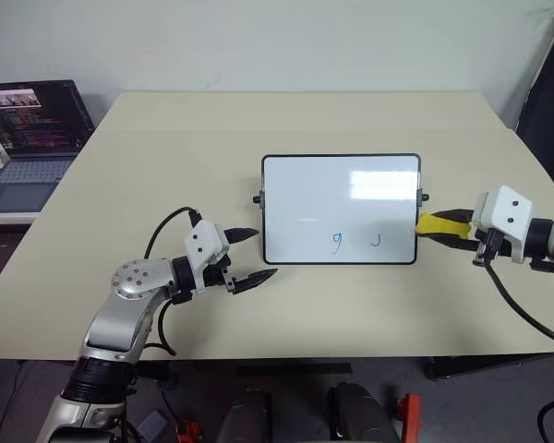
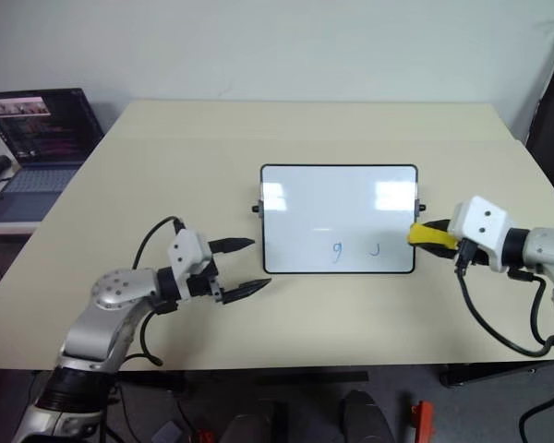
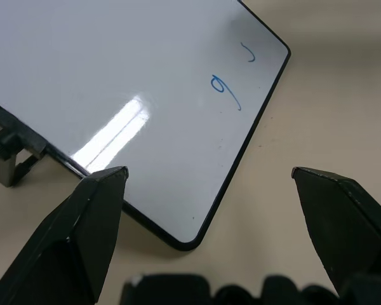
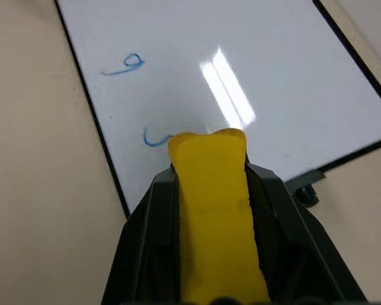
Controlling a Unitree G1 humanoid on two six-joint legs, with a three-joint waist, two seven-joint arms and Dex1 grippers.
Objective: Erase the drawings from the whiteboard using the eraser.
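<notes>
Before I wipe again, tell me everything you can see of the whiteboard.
The whiteboard is a small glossy white rectangle with a thin black frame, rounded corners and a small black knob on each side. It stands on the tan table, propped on a small black stand. Two blue marks remain near its lower edge. Ceiling light glares off it. Neither claw touches it; the yellow eraser sits beside its right edge.

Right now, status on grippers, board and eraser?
Left gripper open, empty. Right gripper shut on eraser, beside whiteboard. Two drawings left. Nothing in the way.
</notes>
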